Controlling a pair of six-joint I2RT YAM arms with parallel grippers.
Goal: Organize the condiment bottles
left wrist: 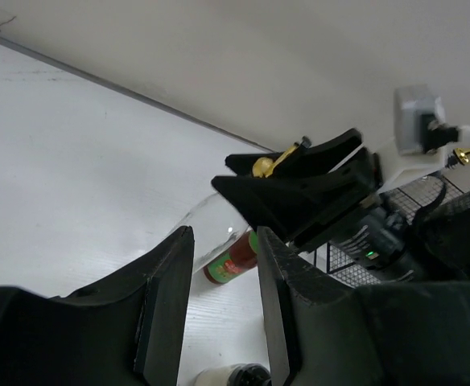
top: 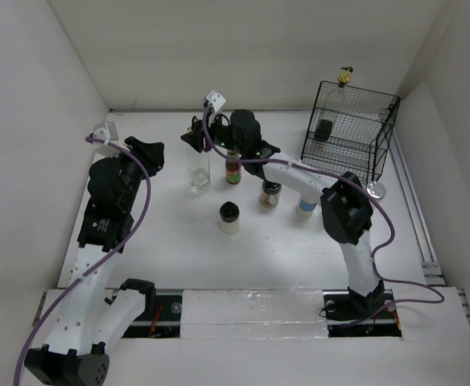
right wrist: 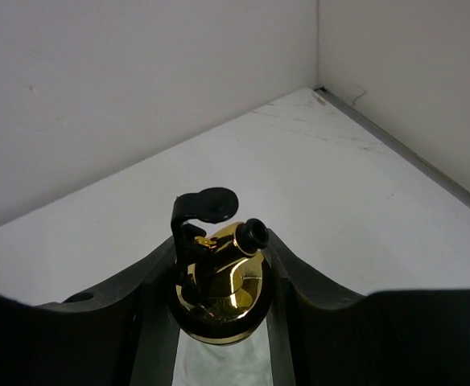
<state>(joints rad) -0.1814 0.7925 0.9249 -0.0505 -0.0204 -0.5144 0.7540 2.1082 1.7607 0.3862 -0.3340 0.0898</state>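
Observation:
My right gripper [top: 196,133] is shut on the neck of a clear glass bottle [top: 199,170] with a gold spout [right wrist: 219,281], which it holds upright above mid-table; the fingers [right wrist: 150,322] flank the spout. Next to it stand a red/green-labelled sauce bottle [top: 232,167], two short black-capped jars [top: 229,217] [top: 270,193] and a white-capped shaker [top: 306,201]. My left gripper [top: 149,153] is open and empty, left of the glass bottle. In the left wrist view the sauce bottle [left wrist: 233,259] and glass bottle [left wrist: 207,229] show between its open fingers [left wrist: 171,297].
A black wire basket [top: 352,133] stands at the back right, holding another gold-spouted bottle [top: 344,76] and a black-capped jar [top: 324,129]. A white-capped shaker [top: 376,190] stands by its front corner. White walls enclose the table on three sides.

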